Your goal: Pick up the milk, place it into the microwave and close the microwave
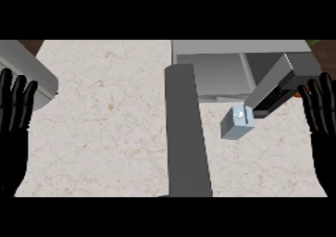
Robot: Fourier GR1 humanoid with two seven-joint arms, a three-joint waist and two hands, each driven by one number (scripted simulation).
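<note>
Head view. The black right hand (pixel 324 111) rests at the right edge, fingers straight and upright, slightly apart, holding nothing. The black left hand (pixel 13 104) rests the same way at the left edge, also empty.

The pale blue-grey milk carton with a white cap (pixel 237 123) stands on the beige marbled counter (pixel 102 139), near the right hand's left side and apart from it. The carton's top sits just beside the lower end of the slanted dark grey control panel (pixel 273 88) of the grey box-shaped microwave (pixel 211 74), whose cavity lies up and to the left of the right hand. A long dark grey door slab (pixel 187 139) runs down the counter left of the carton, between the two hands.

Likely hazards:
- Fingers closing on the carton may strike the panel beside it.
- A sideways brush may tip the carton.
- The door slab bars the left hand's path to the carton.
- The door's swing may meet a forearm left in the cavity.
</note>
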